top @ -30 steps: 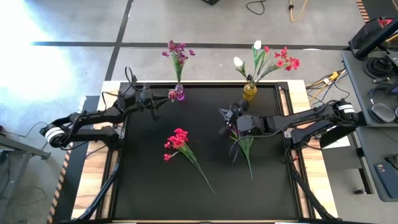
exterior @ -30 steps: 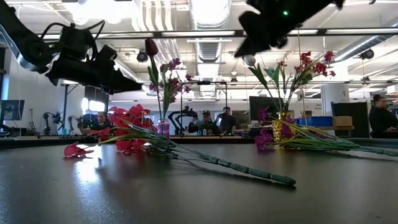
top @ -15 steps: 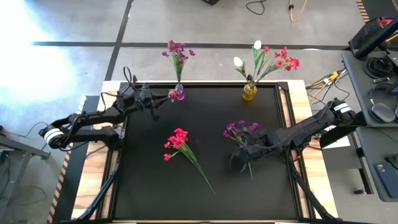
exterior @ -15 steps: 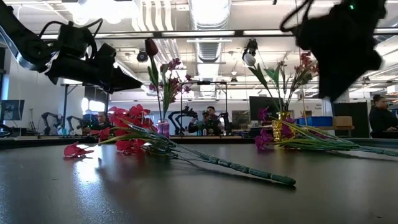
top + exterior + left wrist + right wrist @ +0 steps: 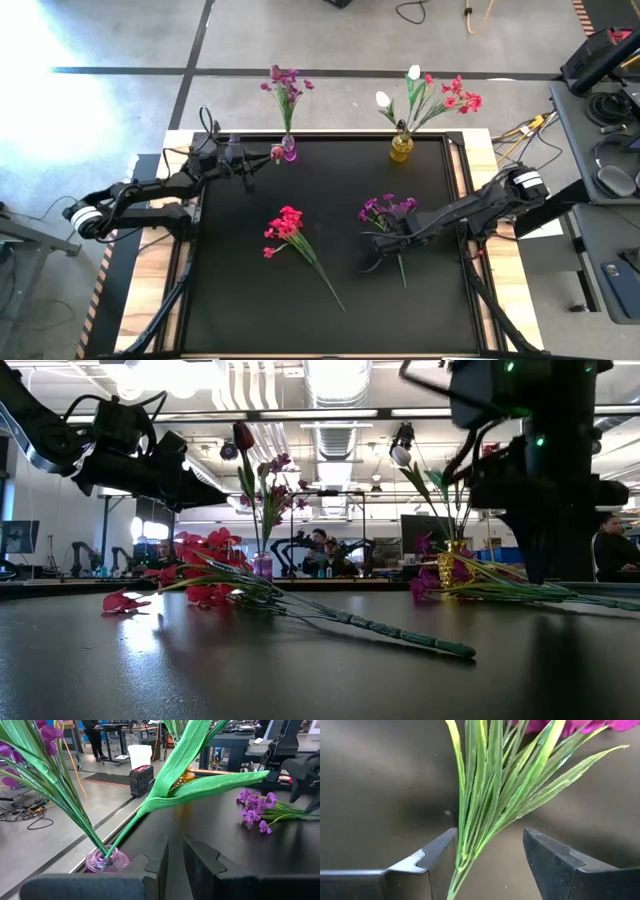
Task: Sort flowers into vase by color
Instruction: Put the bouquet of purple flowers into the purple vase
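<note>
Purple glass first: our left gripper [image 5: 268, 154] hovers just beside the purple vase [image 5: 289, 151], fingers nearly together but empty, next to a green-stemmed flower [image 5: 165, 790] in the neck. The red bunch [image 5: 287, 226] lies unclaimed between our arms. Our right gripper [image 5: 381, 246], fingers apart, straddles the purple bunch [image 5: 388, 210] at its leaves, apparently to lift it.
</note>
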Motion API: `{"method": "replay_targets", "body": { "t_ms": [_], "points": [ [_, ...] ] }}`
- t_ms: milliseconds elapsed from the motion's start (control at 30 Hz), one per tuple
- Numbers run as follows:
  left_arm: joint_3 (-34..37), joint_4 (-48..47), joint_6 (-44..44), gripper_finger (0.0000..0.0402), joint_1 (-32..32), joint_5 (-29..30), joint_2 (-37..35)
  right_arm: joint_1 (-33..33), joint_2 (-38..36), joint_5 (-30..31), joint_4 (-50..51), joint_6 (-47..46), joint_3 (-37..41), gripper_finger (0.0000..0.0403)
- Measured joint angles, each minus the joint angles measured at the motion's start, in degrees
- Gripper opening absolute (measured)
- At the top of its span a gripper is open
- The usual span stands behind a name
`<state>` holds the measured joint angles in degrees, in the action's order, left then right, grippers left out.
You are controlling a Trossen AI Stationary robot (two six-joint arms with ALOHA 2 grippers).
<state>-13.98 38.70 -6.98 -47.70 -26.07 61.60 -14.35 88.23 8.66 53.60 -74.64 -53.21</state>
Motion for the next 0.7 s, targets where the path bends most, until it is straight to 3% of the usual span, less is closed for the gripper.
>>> {"method": "replay_targets", "body": {
  "t_ms": [300, 700],
  "points": [
    [0.0, -0.2, 0.0, 0.0042, 0.0, 0.0, 0.0, 2.8, 3.8, -1.7, -4.8, 4.2, 0.0, 0.0216],
    [0.0, -0.2, 0.0, 0.0042, 0.0, 0.0, 0.0, 4.6, 4.9, -4.7, -6.9, 11.6, 0.0, 0.0126]
  ]
}}
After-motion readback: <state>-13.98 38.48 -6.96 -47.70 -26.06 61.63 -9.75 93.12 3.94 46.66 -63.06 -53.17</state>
